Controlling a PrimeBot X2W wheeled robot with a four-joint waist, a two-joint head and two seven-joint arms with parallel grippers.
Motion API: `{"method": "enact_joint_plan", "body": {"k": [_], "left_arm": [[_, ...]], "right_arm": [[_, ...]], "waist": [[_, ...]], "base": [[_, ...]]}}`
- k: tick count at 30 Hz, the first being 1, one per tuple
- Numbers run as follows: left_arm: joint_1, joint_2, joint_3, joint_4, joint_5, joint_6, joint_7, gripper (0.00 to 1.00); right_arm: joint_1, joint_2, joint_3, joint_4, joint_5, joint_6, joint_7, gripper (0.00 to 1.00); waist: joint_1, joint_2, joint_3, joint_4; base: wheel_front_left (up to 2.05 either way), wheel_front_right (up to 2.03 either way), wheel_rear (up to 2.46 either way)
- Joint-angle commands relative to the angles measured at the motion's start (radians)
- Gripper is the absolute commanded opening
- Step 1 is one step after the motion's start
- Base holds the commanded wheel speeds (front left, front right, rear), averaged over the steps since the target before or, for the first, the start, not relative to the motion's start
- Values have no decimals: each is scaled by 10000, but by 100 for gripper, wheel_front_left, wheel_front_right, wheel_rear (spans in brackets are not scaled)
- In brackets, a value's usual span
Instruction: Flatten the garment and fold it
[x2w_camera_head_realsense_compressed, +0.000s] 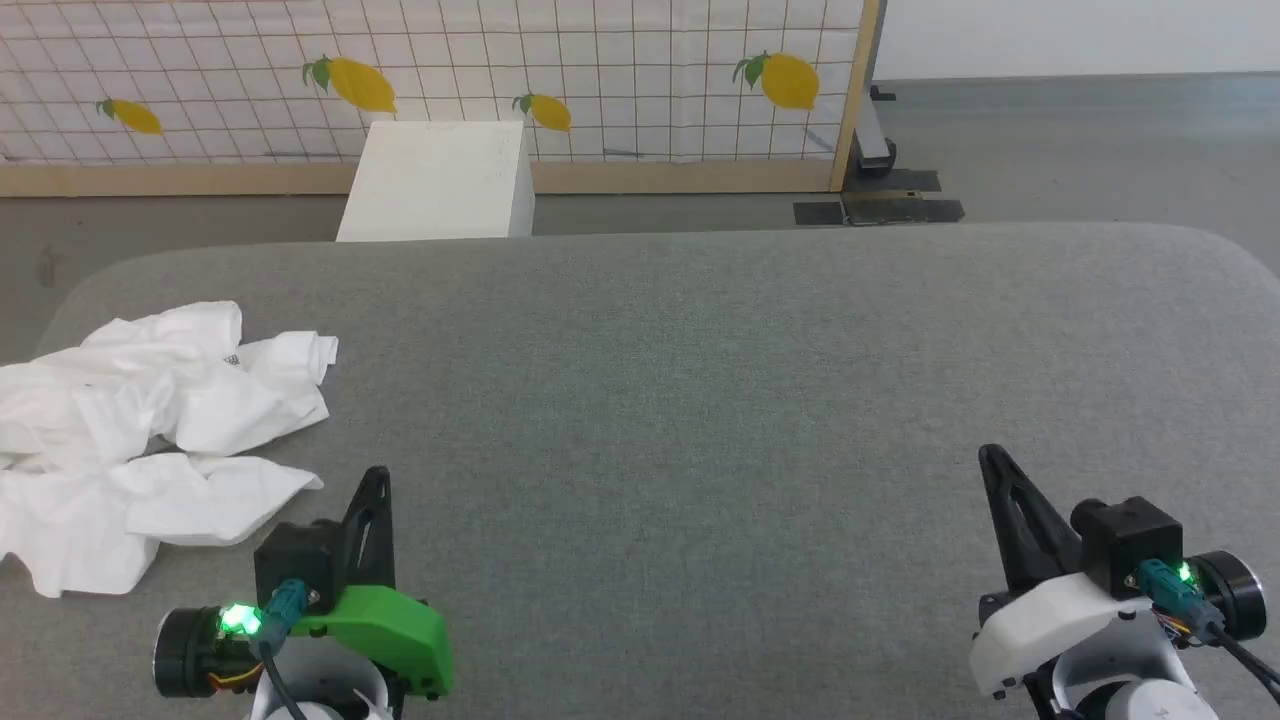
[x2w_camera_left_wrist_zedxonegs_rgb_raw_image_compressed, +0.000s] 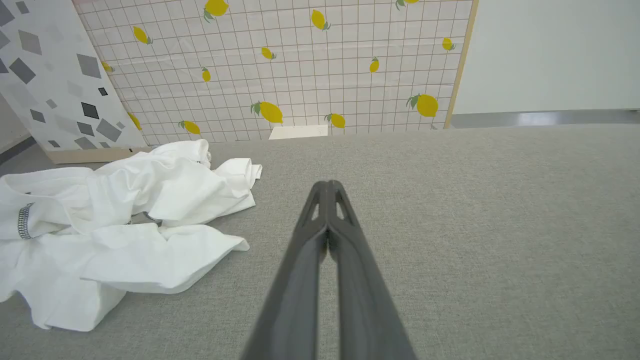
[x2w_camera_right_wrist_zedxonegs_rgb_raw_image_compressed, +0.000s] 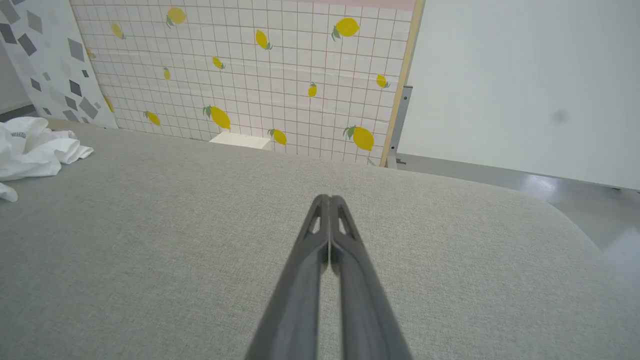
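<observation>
Both jaws are pressed shut and empty, left jaws at the near left of the grey counter (x2w_camera_head_realsense_compressed: 700, 400), right jaws at the near right. The garment (x2w_camera_head_realsense_compressed: 150, 420) lies crumpled at the counter's left edge, near the left jaws, not touching.

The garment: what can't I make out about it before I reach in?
Head view: the garment runs off the left edge, so its full extent is unknown.
Left wrist view: its own folds hide sleeves and neckline; a strip of dark stitching shows.
Head view: the printed tag is too small to read.
Right wrist view: the left edge cuts it off too.
</observation>
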Motion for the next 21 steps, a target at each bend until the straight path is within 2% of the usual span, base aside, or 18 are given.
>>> {"method": "enact_joint_plan", "body": {"k": [1,21], "left_arm": [[-173,-49,35,34,103,68,14,0],[-173,-49,35,34,103,68,14,0]], "right_arm": [[-187,20,16,18,72,-17,3,0],[-187,20,16,18,72,-17,3,0]], "waist": [[0,0,0,0],[0,0,0,0]], "base": [[0,0,0],[0,0,0]]}}
